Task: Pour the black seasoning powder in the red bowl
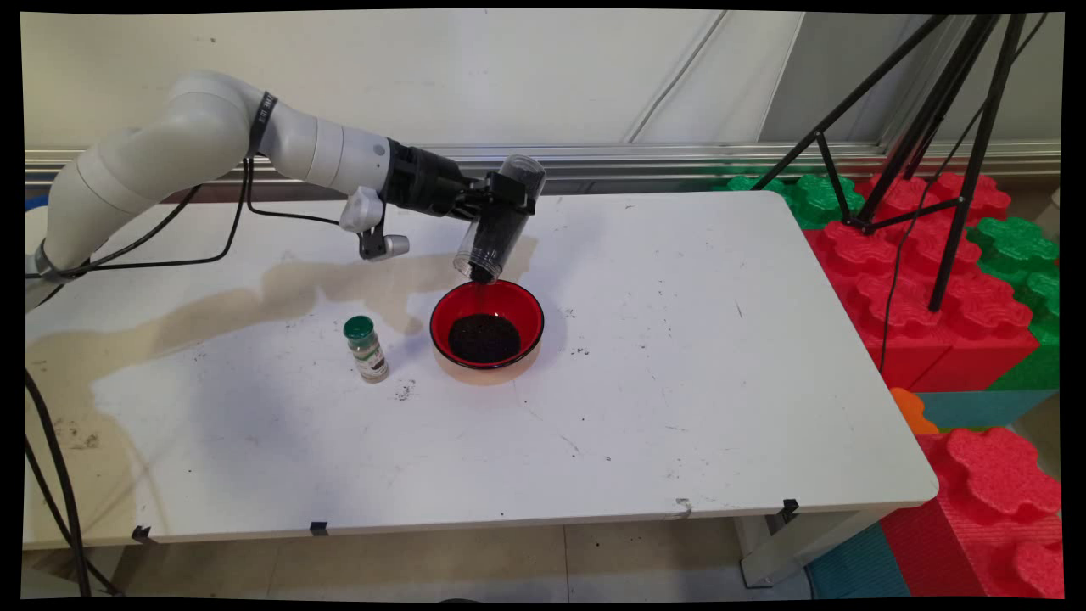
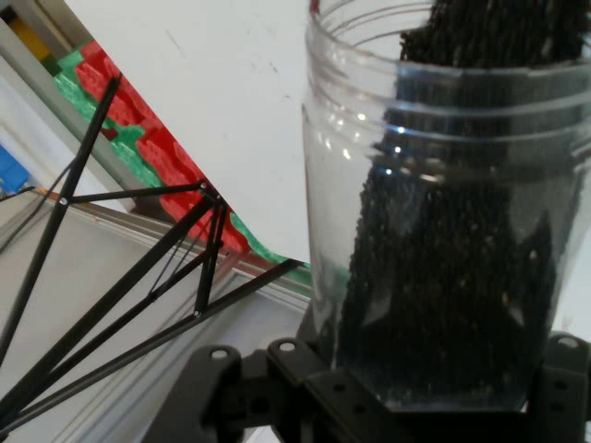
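Gripper: black two-finger gripper (image 1: 501, 197) on the white Kinova arm, clamped around a clear plastic jar (image 1: 499, 222) near its closed end; in the hand view the gripper's (image 2: 434, 388) linkage cradles the jar's (image 2: 443, 212) base.
Jar: tilted steeply, mouth down and toward the camera, closed end up and away; dark granules (image 2: 443, 277) run along its inside to the open mouth.
Bowl: red bowl (image 1: 486, 327) on the white table (image 1: 679, 382) directly below the jar's mouth, holding a dark heap of granules (image 1: 484, 338); a thin stream appears to fall from mouth to bowl, though the main view is too coarse to be sure.
Spice bottle: small glass bottle with a green cap (image 1: 366, 348), upright, below the gripper and to its left in the main view, near the bowl but apart from it.
Table: scattered dark specks (image 1: 404, 390) around bowl and bottle.
Background: black tripod legs (image 1: 925, 127) and red and green foam blocks (image 1: 933, 271) well to the gripper's right in the main view, beyond the table's edge.
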`<action>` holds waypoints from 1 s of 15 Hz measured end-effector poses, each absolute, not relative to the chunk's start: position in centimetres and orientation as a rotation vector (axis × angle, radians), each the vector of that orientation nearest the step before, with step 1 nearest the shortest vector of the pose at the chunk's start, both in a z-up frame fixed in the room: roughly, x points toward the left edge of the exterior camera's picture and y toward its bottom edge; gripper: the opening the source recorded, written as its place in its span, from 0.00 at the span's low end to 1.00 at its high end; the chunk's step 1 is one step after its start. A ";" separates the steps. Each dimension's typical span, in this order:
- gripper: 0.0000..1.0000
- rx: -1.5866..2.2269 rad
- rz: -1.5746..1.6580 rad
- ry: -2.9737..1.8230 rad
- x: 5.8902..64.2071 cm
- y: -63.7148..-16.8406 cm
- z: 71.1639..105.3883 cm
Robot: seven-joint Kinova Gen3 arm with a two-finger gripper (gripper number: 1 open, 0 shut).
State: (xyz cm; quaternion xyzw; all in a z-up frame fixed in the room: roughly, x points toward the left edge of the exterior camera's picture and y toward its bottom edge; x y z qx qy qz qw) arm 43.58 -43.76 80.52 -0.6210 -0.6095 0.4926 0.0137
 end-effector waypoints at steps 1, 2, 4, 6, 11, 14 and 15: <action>0.00 -1.941 1.540 -1.891 43.5 -43.7 80.6; 0.00 -1.946 1.544 -1.885 43.4 -43.6 80.7; 0.00 -1.957 1.552 -1.874 43.3 -43.4 81.0; 0.00 -1.964 1.558 -1.866 43.1 -43.3 81.1; 0.00 -1.979 1.574 -1.844 42.8 -42.9 81.5; 0.00 -1.986 1.579 -1.836 42.6 -42.8 81.7; 0.00 -1.988 1.581 -1.834 42.6 -42.7 81.7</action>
